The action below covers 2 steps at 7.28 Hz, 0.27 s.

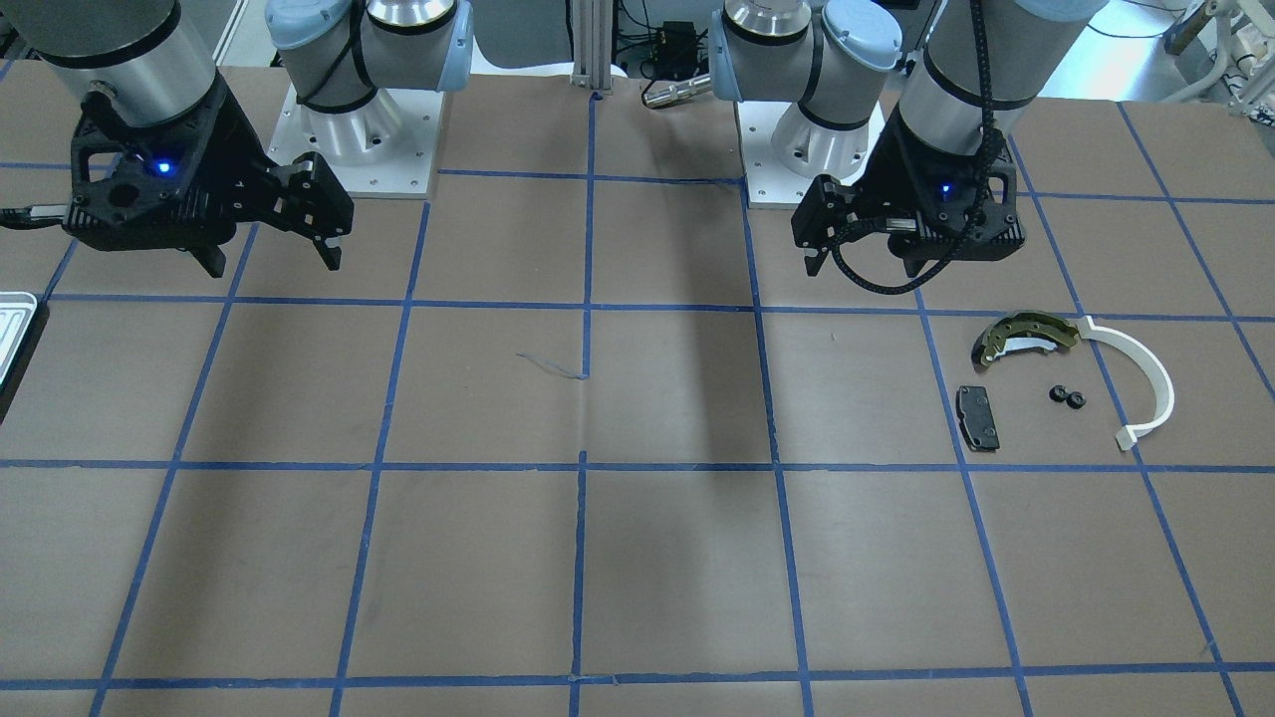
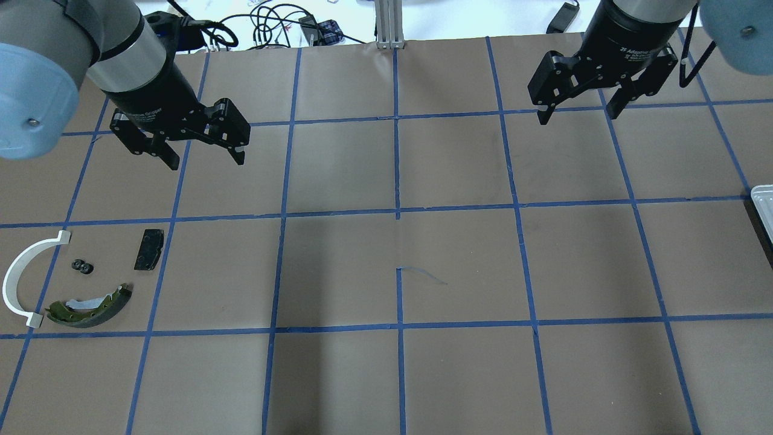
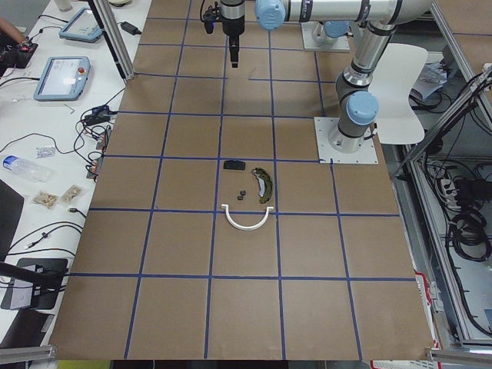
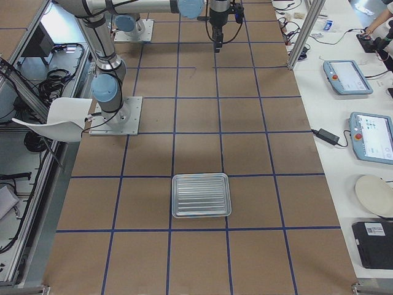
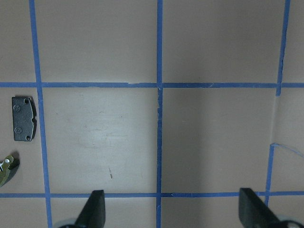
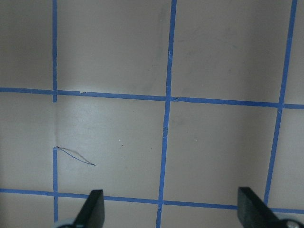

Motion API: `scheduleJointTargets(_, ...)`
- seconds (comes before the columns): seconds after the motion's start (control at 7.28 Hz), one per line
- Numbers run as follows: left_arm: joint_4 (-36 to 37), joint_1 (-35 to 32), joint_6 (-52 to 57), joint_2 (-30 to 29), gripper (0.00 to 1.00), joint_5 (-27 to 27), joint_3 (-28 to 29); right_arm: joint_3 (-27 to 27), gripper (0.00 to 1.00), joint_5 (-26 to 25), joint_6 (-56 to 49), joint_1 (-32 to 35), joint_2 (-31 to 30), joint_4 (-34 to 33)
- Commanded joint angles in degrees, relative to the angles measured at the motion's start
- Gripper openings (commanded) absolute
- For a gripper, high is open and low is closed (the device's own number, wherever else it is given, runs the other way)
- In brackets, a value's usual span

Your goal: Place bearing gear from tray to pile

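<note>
Two small black bearing gears [image 2: 82,266] lie in the pile, between the white half-ring strip [image 2: 24,281], the black brake pad [image 2: 148,249] and the olive-edged brake shoe [image 2: 90,305]. They also show in the front view [image 1: 1067,396]. The ridged silver tray [image 4: 201,195] has nothing on it; only its corner shows at the overhead view's right edge [image 2: 762,202]. My left gripper [image 2: 205,160] is open and empty, above the table beyond the pile. My right gripper [image 2: 580,115] is open and empty, at the far right.
Brown table paper with a blue tape grid. The left wrist view shows the brake pad [image 5: 23,118] and the tip of the brake shoe [image 5: 7,166] at its left edge. Cables and a metal post [image 2: 389,24] lie beyond the table's far edge.
</note>
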Motion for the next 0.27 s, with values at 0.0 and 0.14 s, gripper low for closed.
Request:
scheduleJointTargets(0.0, -0.7, 0.03, -0.13, 0.35, 1.0, 0.46, -0.14, 0.05, 1.0, 0.22, 0.16, 0.07, 0.21, 0.03)
scheduleJointTargets(0.14, -0.79, -0.05, -0.13, 0.35, 1.0, 0.55, -0.14, 0.13, 1.0, 0.14, -0.45, 0.07, 0.3, -0.06)
